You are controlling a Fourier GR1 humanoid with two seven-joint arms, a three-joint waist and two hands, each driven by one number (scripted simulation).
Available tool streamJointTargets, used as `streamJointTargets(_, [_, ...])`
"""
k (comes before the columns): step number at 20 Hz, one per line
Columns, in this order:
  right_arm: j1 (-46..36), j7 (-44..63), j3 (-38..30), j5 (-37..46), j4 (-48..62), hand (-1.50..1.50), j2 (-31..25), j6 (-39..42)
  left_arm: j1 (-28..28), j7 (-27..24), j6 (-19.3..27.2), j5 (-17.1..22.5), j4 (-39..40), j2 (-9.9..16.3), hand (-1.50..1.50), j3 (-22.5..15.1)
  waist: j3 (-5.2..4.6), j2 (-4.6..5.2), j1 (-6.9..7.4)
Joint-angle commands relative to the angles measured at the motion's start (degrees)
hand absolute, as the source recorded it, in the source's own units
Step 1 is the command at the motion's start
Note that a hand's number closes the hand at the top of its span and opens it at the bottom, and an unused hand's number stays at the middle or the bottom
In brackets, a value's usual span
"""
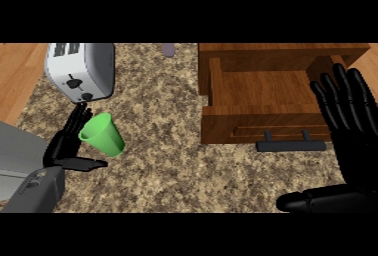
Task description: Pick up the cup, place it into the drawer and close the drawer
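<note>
A green cup (102, 133) lies tilted on the speckled counter at the left, its open end toward the upper left. My left hand (65, 142) is right beside it on its left, fingers straight and the thumb stretched out under the cup's base. The wooden drawer (258, 92) stands pulled open at the upper right, with a dark handle (291, 145) on its front. My right hand (347, 112) is held up open at the right edge, fingers up, over the drawer's right side.
A silver toaster (80, 70) stands at the upper left, just behind the cup. A small purple object (169, 49) shows at the counter's far edge. Wooden floor borders the counter on the left.
</note>
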Motion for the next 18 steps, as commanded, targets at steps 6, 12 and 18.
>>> streamJointTargets(6, [-1.84,0.37,-2.63,-2.40,1.62,-1.50,-1.31,0.83,-0.16,-3.23,-14.19,1.63,2.20,-2.54,-1.50,-1.08,-0.51,0.52,-0.16])
streamJointTargets(12, [1.15,-0.34,0.19,0.72,-0.45,-1.50,0.24,-0.15,1.47,-4.02,-17.42,2.67,-1.29,-5.27,1.50,-2.53,-0.40,0.07,0.69])
streamJointTargets(18, [2.68,-1.15,1.24,0.98,-1.46,-1.50,1.14,-0.10,2.13,-11.66,-11.12,1.37,-2.37,-4.69,1.50,-2.96,-0.44,0.20,0.01])
